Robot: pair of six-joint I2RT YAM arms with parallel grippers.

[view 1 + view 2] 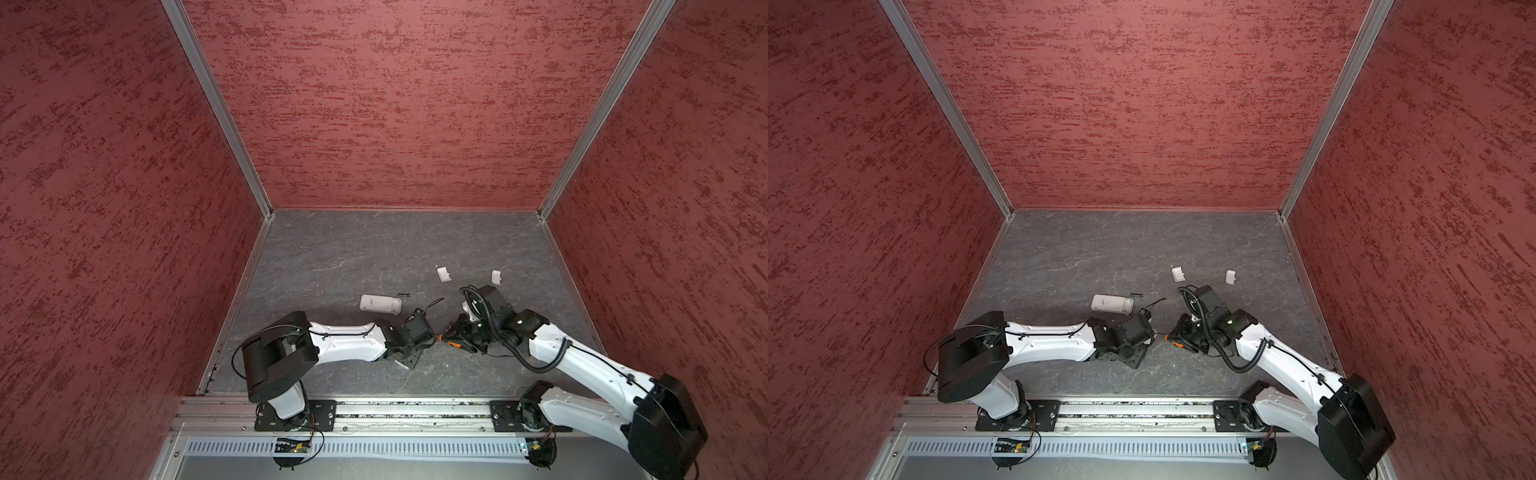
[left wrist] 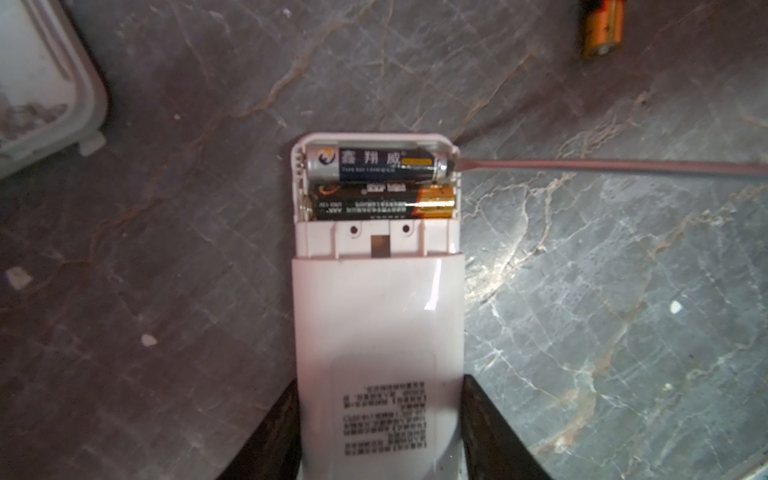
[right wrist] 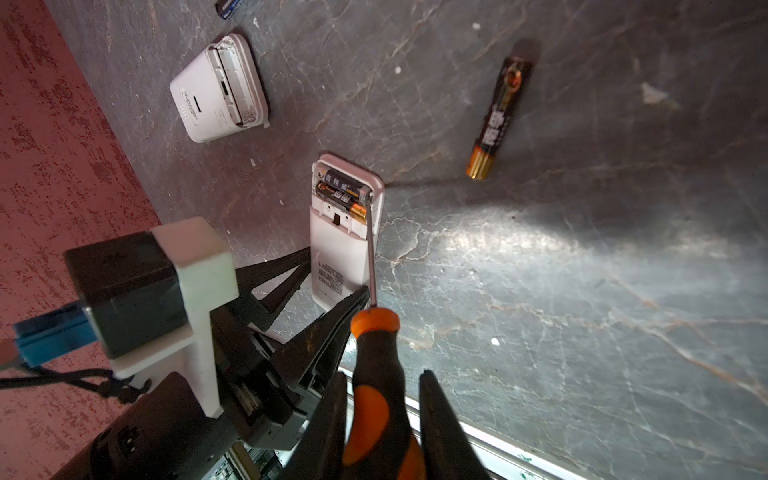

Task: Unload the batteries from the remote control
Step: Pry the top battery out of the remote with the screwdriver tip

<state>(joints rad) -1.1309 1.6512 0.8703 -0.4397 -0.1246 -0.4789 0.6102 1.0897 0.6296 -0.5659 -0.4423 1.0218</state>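
Batteries (image 2: 386, 166): two, side by side in the open bay at the far end of the remote (image 2: 378, 316). Silver battery (image 2: 374, 163) against the bay's far wall; black battery (image 2: 374, 203) touching it on the near side, gold end to the right. Remote: lies back-up on the table (image 2: 623, 291), in the near half, about mid-width, between the two arms. Left gripper (image 2: 380, 384): grips the remote's near end, one finger against each long side. Right gripper (image 3: 380, 411): clamps the orange-and-black handle of the screwdriver (image 3: 374, 365); shaft in from the right, tip at the right end of the silver battery. Loose battery (image 3: 498, 120), black with a gold end: lies flat, farther off and to the right of the remote, apart from it. Second remote (image 1: 380, 303), bay open: farther and to the left. Far battery (image 1: 404, 295), slim and dark: just beside that remote's far right corner. Covers (image 1: 444, 274), two, white: farthest, toward the right, apart from each other.
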